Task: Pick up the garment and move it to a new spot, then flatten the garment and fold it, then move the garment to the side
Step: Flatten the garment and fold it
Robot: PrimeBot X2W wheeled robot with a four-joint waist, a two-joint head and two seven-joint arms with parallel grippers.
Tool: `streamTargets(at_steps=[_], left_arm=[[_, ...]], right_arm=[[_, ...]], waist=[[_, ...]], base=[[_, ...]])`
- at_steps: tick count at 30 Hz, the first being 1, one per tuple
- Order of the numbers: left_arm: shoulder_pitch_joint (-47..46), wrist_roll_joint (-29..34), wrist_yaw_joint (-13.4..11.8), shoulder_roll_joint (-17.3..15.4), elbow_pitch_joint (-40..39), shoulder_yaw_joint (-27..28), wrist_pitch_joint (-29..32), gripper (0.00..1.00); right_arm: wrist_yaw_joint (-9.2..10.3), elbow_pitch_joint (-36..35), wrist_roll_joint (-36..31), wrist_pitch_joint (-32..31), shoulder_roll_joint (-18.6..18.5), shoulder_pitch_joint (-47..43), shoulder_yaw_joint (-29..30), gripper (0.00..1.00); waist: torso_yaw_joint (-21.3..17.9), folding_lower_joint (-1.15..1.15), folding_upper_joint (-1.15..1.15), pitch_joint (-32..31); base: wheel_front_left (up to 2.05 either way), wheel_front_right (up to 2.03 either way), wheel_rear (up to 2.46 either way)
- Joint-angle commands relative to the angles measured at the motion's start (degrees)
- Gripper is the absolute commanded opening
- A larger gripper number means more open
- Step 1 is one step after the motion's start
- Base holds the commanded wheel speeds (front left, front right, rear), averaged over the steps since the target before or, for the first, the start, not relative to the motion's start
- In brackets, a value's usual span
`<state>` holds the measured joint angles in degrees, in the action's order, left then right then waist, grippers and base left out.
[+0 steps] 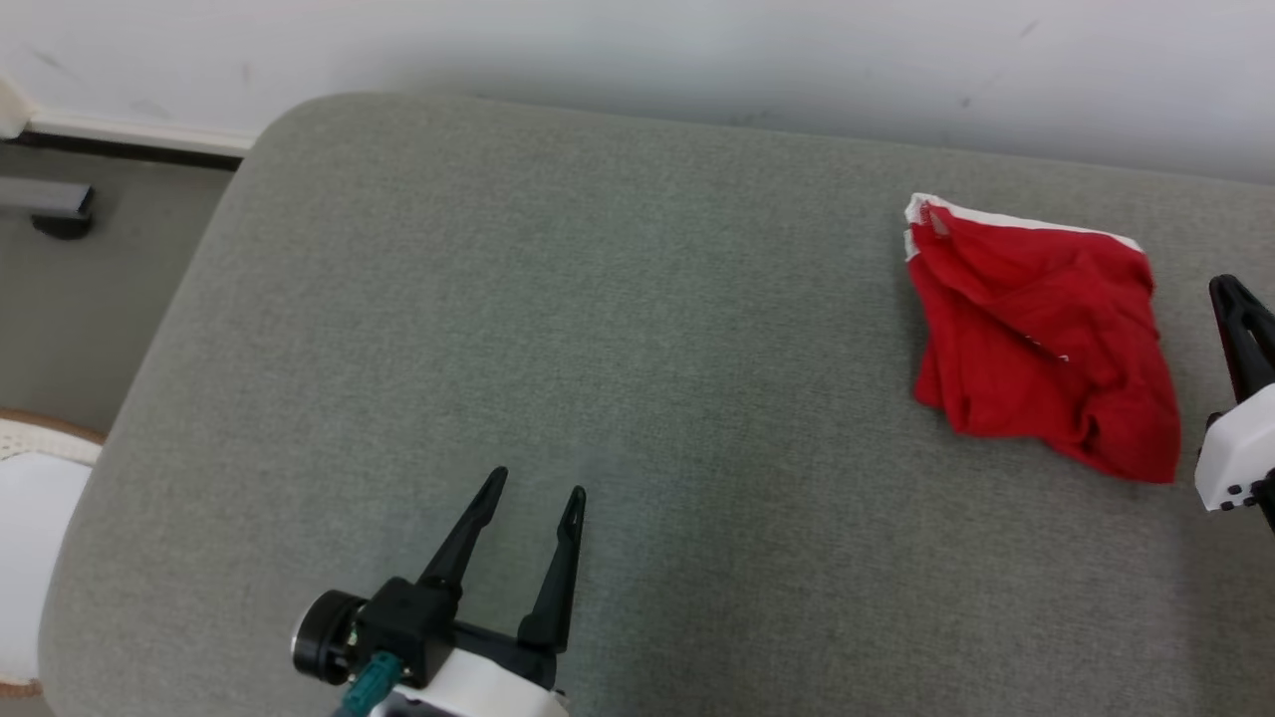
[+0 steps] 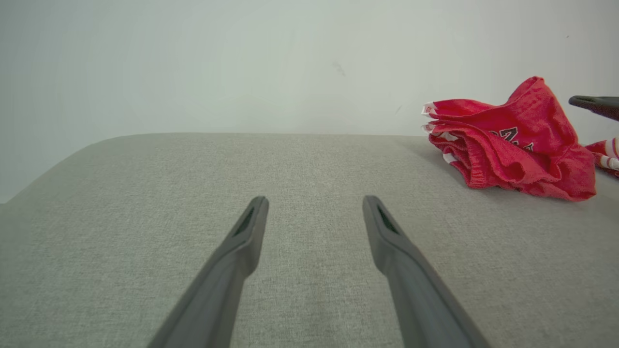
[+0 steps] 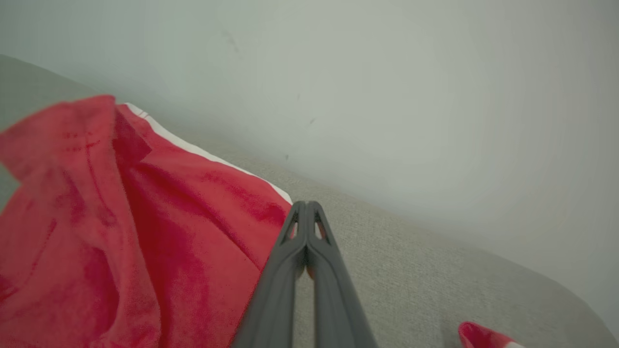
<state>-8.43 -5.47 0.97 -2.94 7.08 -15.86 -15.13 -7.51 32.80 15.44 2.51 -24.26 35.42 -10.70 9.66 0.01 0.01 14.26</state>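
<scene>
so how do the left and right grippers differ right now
The left gripper is open, fingers spread; the right gripper is shut, fingers pressed together. The left gripper sits over bare grey cushion, far from the red garment; the right gripper is just beside the garment's edge. Both have long dark fingers.

The garment (image 1: pixel 1041 339) is soft red knit cloth, matt and faintly fuzzy, with a smoother white edging (image 1: pixel 1026 221). The bench cushion (image 1: pixel 598 349) is covered in grey-green woven fabric, coarse-grained and matt. The left gripper (image 1: pixel 538 490) and right gripper (image 3: pixel 305 207) have smooth, dark, matt plastic fingers (image 2: pixel 227 270). The casing (image 1: pixel 1235 448) behind them is white plastic with a slight sheen. The wall (image 1: pixel 697 50) is pale matt paint, lightly scuffed
</scene>
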Motion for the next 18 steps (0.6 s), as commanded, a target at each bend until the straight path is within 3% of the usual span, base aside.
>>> streamTargets(at_steps=[1, 7, 18], left_arm=[[-0.59, -0.65, -0.31, -0.17, 0.16, -0.08, 0.02, 1.0], [-0.17, -1.23, -1.2, -0.09, 0.44, -0.08, 0.02, 1.0], [-0.69, -2.39, -1.98, -0.07, 0.01, -0.56, 0.02, 1.0]], right_arm=[[0.08, 1.08, -0.53, 0.02, -0.42, 0.9, -0.88, 0.0], [0.09, 5.7, 2.48, 3.0, 0.49, 2.45, -7.75, 0.0], [0.09, 5.95, 6.72, 5.76, 1.49, 2.66, -20.52, 0.0]], waist=[[2.75, -0.01, -0.01, 2.37], [4.37, -0.01, -0.01, 2.54], [3.47, -0.01, -0.01, 2.34]], base=[[0.0, 0.0, 0.0], [0.0, 0.0, 0.0], [0.0, 0.0, 0.0]])
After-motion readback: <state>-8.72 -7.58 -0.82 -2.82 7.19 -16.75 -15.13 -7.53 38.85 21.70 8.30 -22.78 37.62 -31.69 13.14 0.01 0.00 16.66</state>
